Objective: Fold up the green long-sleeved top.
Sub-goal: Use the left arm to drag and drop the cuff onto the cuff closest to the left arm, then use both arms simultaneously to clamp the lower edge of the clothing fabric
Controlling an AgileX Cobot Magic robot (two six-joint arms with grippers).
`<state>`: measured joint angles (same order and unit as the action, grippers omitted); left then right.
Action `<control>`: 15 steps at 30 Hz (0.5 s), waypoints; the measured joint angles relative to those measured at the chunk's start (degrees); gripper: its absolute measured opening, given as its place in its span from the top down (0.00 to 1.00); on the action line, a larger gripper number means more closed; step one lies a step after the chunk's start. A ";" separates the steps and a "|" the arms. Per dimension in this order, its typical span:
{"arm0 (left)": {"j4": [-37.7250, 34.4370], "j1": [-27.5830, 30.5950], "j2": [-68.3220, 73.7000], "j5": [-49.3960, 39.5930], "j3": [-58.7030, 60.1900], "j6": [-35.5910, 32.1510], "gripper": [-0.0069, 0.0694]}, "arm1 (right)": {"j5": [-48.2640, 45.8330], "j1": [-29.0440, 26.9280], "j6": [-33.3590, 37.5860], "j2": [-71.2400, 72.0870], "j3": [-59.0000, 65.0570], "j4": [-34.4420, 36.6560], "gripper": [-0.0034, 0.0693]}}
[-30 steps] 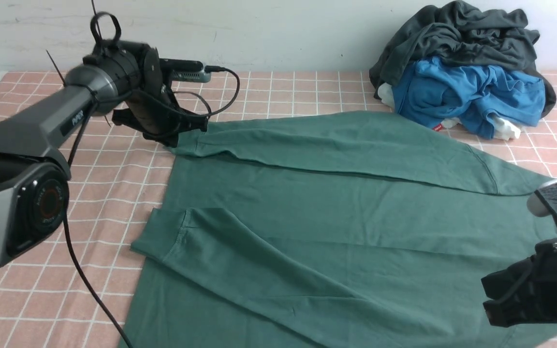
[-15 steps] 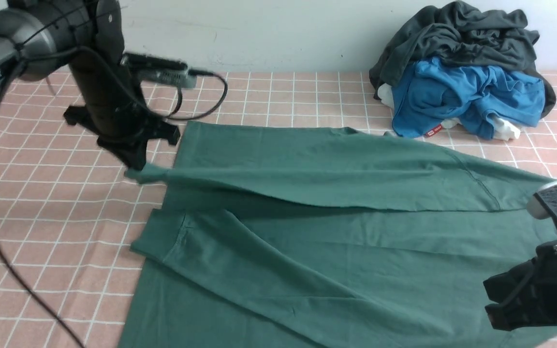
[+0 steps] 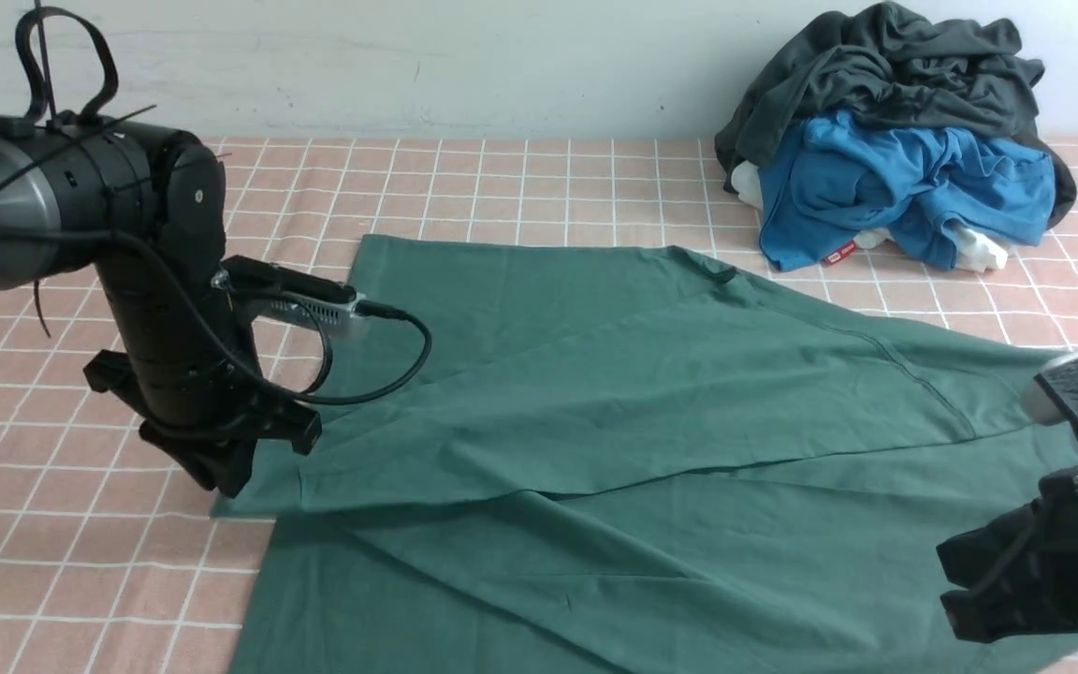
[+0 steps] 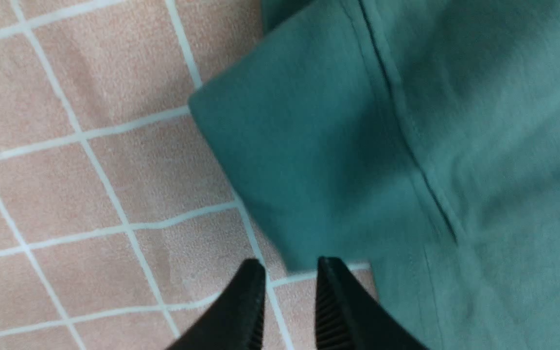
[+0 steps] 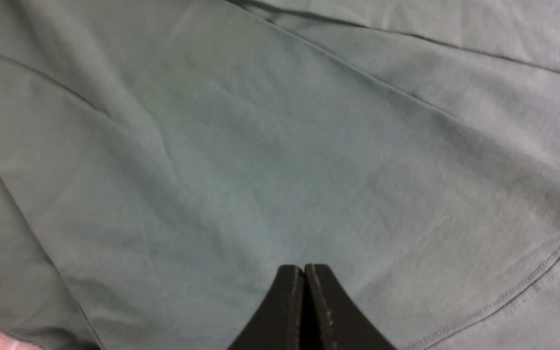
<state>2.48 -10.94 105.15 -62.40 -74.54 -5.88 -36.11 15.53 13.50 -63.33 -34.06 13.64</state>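
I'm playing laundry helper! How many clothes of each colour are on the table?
Green top: 1
Blue garment: 1
Dark grey garment: 1
White cloth, partly hidden: at least 1
Total: at least 4

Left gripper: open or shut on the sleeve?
Open: left gripper jaws stand apart, only tablecloth between them; sleeve cuff lies just beyond.

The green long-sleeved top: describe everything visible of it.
The green long-sleeved top is dark teal-green, a soft matte knit with stitched seams, lying spread and slightly rumpled on the pink checked tablecloth. One sleeve is folded across the body, its cuff lying flat at the left edge. The left gripper has its fingers parted just off the cuff, holding nothing. The right gripper, shut, is over the fabric, not touching it.
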 joint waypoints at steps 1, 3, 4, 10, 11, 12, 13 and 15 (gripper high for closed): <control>0.00 -0.04 -0.39 0.13 0.37 -0.16 0.68 | 0.01 0.00 0.00 0.00 0.00 0.00 0.97; 0.09 -1.24 -4.15 1.24 3.35 -1.73 0.53 | -0.58 0.00 0.00 0.00 0.00 0.00 0.97; 0.15 -2.21 -5.81 1.86 4.71 -2.63 0.48 | -0.80 0.00 0.00 0.00 0.00 0.00 0.97; 0.09 -11.70 -18.07 7.38 20.69 -19.59 0.22 | -2.27 0.00 0.00 0.00 0.00 1.12 0.97; 0.04 -13.29 -19.22 7.72 23.26 -24.81 0.21 | -2.60 0.00 0.00 0.00 0.00 1.20 0.97; -0.11 -15.08 -20.36 8.10 26.34 -30.08 0.20 | -2.99 0.00 0.00 0.00 0.00 1.28 0.97; -0.18 -16.03 -20.86 8.33 28.10 -33.08 0.20 | -3.16 0.00 0.00 0.00 0.00 1.28 0.97; -0.74 -18.65 -21.61 10.19 34.06 -42.40 0.20 | -3.43 0.00 0.05 0.00 0.00 1.31 0.97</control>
<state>1.74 -29.59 83.54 -52.21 -40.48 -48.28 -39.54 15.53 13.55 -63.33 -34.06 14.96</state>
